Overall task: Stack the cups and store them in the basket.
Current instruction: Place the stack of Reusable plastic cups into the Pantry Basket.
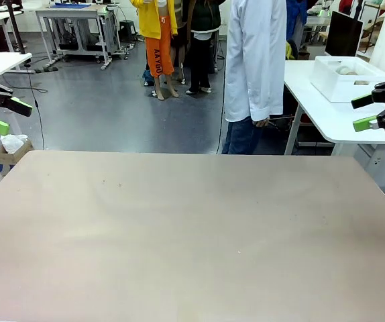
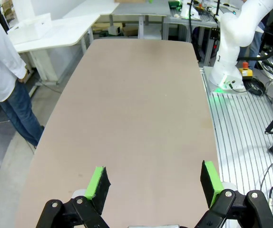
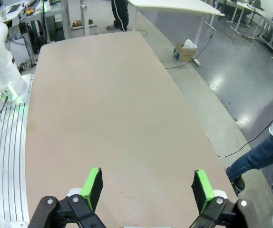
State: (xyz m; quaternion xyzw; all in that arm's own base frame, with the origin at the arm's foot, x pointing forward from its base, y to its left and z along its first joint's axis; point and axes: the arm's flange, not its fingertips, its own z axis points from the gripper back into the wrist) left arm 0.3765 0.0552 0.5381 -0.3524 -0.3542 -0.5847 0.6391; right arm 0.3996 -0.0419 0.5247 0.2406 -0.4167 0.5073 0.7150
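1. Bare tabletop [image 1: 192, 235] lies nearest, nothing resting on it; on the side table at the far right sits a white bin [image 1: 343, 79], possibly the basket, with something pale inside I cannot make out.
2. Risk, as I judge it: that bin sits well apart from both arms, so a long reach could knock it, or meet the person [image 1: 254, 67] standing beside that table.
3. Left gripper [image 1: 1, 115] hovers at the table's left edge, released, fingers spread wide.
4. Right gripper [image 1: 370, 112] hangs at the right edge, likewise released, grasping nothing.
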